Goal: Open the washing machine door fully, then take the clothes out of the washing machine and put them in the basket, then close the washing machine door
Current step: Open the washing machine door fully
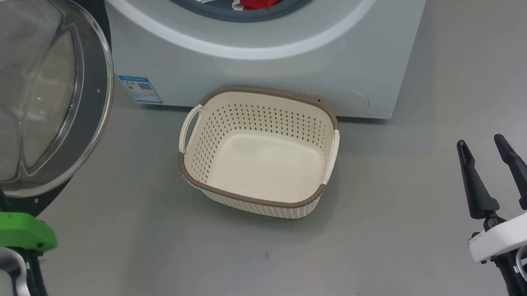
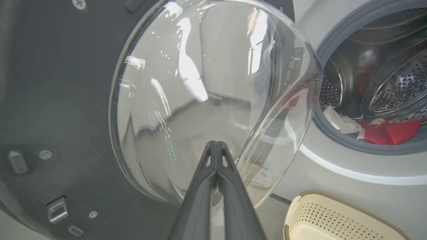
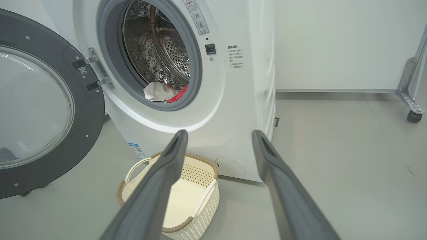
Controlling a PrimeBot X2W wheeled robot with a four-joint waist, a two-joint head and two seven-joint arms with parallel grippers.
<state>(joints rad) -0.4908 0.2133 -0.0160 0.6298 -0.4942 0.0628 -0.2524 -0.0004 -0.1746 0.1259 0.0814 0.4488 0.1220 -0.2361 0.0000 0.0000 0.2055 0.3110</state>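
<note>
One basket (image 1: 260, 120) on smooth grey floor (image 1: 478, 79)

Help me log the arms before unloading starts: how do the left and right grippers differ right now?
The left gripper is shut, fingers pressed together; the right gripper is open, fingers spread apart. The left points at the door's glass bowl, close up, contact unclear; the right hangs over the floor, right of the basket. The left wrist carries a green part, the right a white part. Both have long dark fingers and hold nothing.
</note>
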